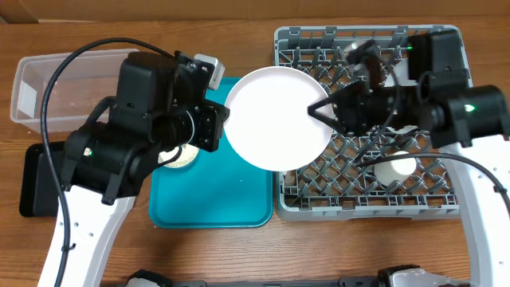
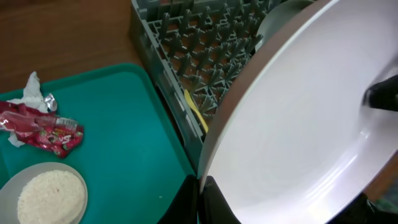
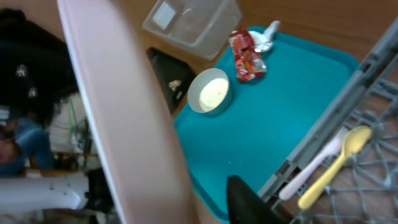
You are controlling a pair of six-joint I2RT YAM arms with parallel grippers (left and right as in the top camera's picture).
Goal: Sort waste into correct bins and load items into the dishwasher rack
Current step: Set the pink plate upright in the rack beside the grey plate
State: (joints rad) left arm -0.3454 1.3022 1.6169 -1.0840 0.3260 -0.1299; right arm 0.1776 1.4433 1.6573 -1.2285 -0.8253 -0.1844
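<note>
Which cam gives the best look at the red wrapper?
Left wrist: the red wrapper lies large and clear on the teal tray, against the white napkin. Right wrist shows it smaller, further off. Overhead doesn't show it; the left arm covers that spot.

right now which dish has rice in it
The bowl on the teal tray, next to the wrapper: it is full of white rice. The plate is bare.

One held white plate (image 1: 275, 119), one rice bowl (image 3: 210, 93), more white dishes in the rack, one wrapper (image 2: 43, 129), one napkin (image 2: 30, 92), one spoon (image 3: 336, 167), one fork (image 3: 305, 177)
</note>
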